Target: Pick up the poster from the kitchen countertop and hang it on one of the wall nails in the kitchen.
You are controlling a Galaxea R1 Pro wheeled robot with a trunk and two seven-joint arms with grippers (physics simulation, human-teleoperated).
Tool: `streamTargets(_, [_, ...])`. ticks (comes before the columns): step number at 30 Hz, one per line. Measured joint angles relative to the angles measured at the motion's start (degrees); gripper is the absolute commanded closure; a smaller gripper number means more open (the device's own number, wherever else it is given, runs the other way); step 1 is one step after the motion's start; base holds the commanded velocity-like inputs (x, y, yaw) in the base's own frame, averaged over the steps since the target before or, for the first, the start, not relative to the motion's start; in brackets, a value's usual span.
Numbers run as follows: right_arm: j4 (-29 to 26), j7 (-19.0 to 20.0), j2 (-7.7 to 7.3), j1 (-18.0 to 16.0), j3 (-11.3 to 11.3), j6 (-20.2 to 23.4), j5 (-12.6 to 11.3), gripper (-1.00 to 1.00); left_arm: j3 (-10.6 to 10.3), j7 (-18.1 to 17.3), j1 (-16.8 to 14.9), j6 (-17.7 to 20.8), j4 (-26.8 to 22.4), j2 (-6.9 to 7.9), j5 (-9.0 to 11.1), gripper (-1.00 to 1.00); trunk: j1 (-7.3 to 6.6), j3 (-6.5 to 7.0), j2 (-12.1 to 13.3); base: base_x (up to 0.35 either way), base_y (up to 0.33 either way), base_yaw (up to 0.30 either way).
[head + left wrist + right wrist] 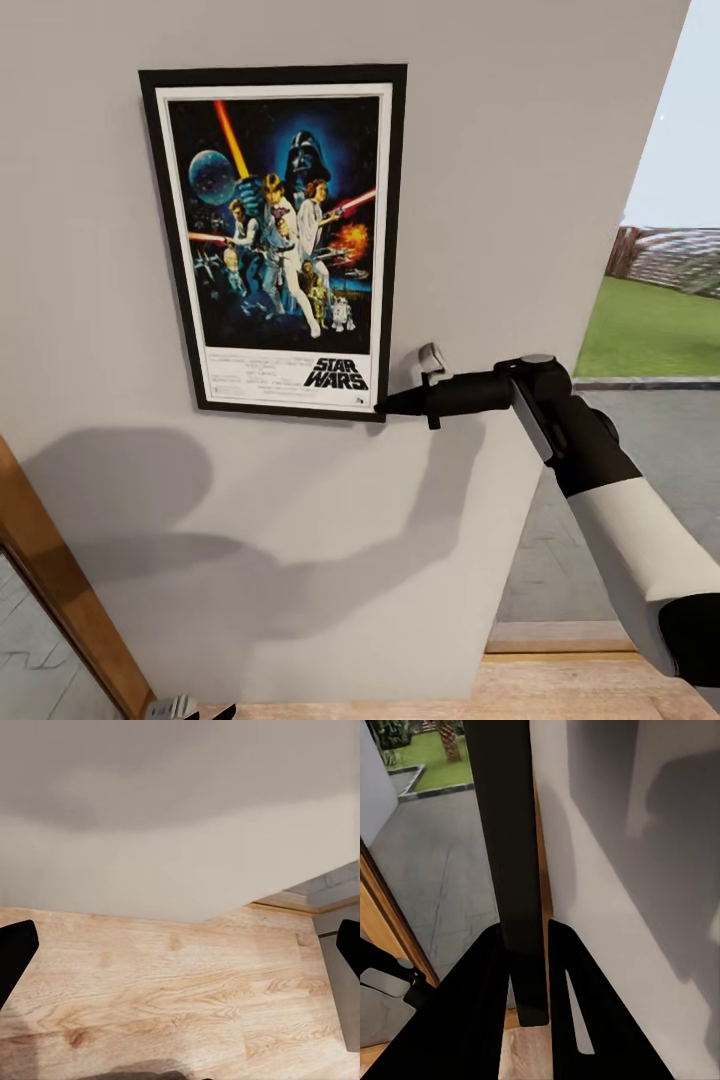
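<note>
my right pincer (385,406) pinches the poster (275,235) by its corner; i should open slowly so it stays flat on the wall (520,150).

Wall (300,560): plain light grey, with soft dark shadows on it.
Floor (172,1005): light wood planks.
Door frame (60,590): brown wood, slanted.
Outside: grey pavement (650,450), green lawn (650,330), pale sky.

Before me stands a grey wall (300,520); below it I see light wooden floor (172,1005), and a lawn (650,330) beyond paving (650,450).
</note>
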Motion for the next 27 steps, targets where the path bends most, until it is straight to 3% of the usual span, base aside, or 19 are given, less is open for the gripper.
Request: streamTargets(27, [-0.02, 0.0, 0.0, 0.11, 0.0, 0.0, 0.0, 1.0, 0.0, 0.0, 0.0, 0.0, -0.06, 0.0, 0.0, -1.0, 0.0, 0.0, 0.0, 0.0, 0.0, 0.0])
